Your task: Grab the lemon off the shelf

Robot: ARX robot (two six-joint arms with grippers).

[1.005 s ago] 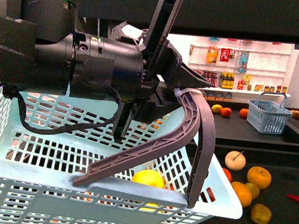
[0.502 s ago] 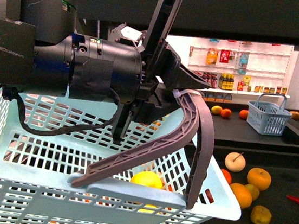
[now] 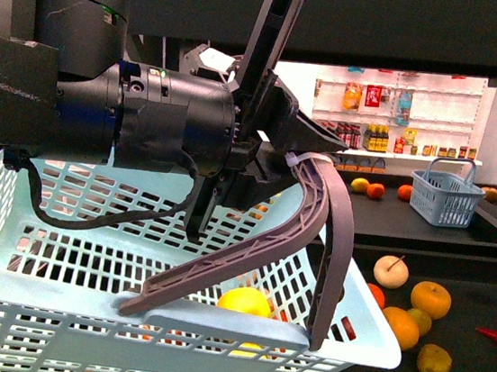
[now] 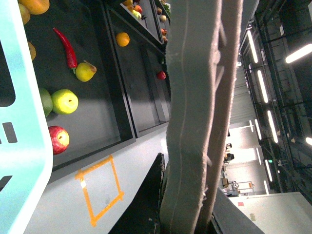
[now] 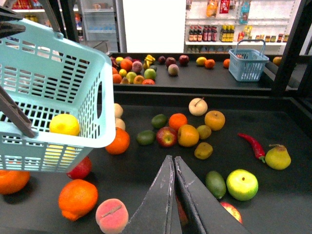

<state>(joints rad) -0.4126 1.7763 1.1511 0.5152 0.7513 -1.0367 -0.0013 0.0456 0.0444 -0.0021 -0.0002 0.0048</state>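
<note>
R gripper (image 5: 173,168): jaws together, nothing between them, hovering over the shelf (image 5: 273,122) deck. L gripper (image 3: 310,162): clamped on the basket handle (image 3: 317,222), carrying the basket (image 5: 58,83). Lemon (image 5: 64,124) lies inside the basket, well off from R jaws, below L jaws, resting against the mesh wall. Judged firm, light, waxy-smooth, slip-prone; grip across the short middle, not the ends. Appearance: bright yellow, oval, unblemished.
</note>
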